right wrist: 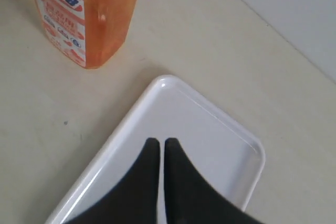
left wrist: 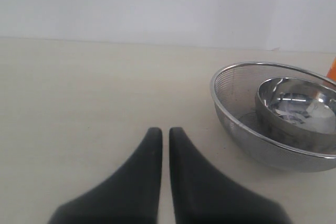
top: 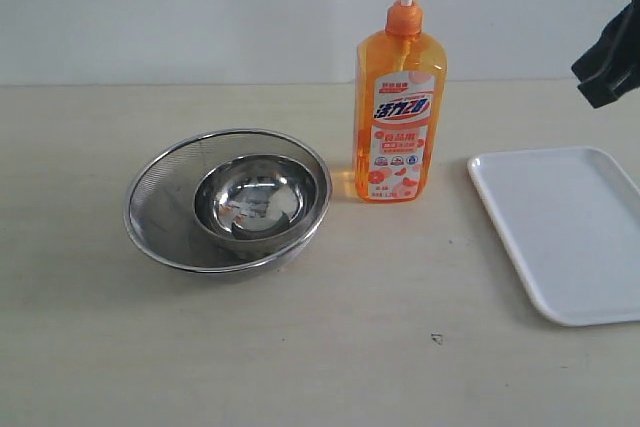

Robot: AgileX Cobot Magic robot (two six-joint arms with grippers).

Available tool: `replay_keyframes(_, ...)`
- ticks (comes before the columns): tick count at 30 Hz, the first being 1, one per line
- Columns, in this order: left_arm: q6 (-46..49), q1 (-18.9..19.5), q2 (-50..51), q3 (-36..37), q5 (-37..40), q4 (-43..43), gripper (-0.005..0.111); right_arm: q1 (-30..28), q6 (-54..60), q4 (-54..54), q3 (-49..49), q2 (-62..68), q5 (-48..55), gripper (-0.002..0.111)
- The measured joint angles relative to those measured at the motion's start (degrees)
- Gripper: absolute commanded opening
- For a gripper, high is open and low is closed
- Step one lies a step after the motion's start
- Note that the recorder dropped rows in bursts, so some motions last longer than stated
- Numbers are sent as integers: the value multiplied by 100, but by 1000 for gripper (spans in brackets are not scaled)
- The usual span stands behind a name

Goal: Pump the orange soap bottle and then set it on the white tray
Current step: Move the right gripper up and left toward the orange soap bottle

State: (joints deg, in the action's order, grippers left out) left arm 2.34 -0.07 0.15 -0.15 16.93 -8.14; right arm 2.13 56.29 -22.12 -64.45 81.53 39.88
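Orange soap bottle (top: 398, 117) upright on table (top: 100, 347) between bowls and white tray (top: 560, 217), touching neither, small steel bowl (top: 255, 202) nested in mesh bowl (top: 160, 202), contents maybe only reflections, right gripper (right wrist: 158, 142) pinched closed over tray, left gripper (left wrist: 165, 131) pinched closed, both empty

The orange soap bottle (top: 398, 117) stands upright on the table (top: 330, 347), with open air above its pump head. Seen from the exterior view, only a narrow strip of bare tabletop on its left separates its base from the rim of the mesh strainer bowl (top: 160, 202), which holds a smaller steel bowl (top: 255, 197). A similar strip on its right separates it from the white tray (top: 560, 217), whose floor lies bare. The tabletop in front is wide and open.
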Motion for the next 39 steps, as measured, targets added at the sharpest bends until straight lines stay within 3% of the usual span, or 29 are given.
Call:
replay_keyframes(7,0,0,0,0,0,0,5,-677,1571,-1625,-299,632,631,0)
replay_keyframes(17,0,0,0,0,0,0,5,-1668,4010,-4176,-335,1565,2708,0)
replay_keyframes(26,0,0,0,0,0,0,5,-1719,4946,-4427,-424,2496,2954,0)
replay_keyframes(39,0,0,0,0,0,0,5,-1740,4948,-4626,-1195,2936,2159,0)
